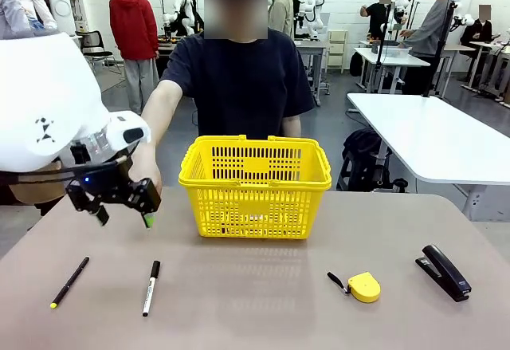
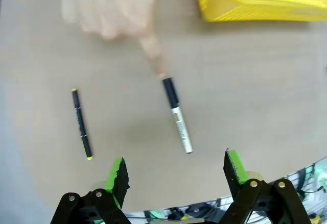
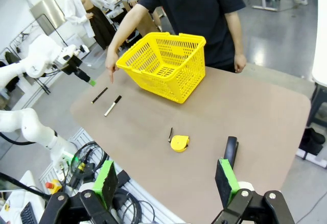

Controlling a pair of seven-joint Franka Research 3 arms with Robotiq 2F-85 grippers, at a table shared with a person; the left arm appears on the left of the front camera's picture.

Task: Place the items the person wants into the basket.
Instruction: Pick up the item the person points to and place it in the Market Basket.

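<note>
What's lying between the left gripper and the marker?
Nothing: the left wrist view shows bare table between the open left gripper and the marker.

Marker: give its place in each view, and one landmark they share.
Front view: marker at lower left, just right of the pen.
Left wrist view: marker near the centre, its cap toward the person's pointing finger.
Right wrist view: marker left of centre, beside the pen.
Shared landmark: the basket, seen in all three views.

Left claw (image 1: 125,220) hovers, jaws apart; right claw (image 3: 166,178) likewise spread
</note>
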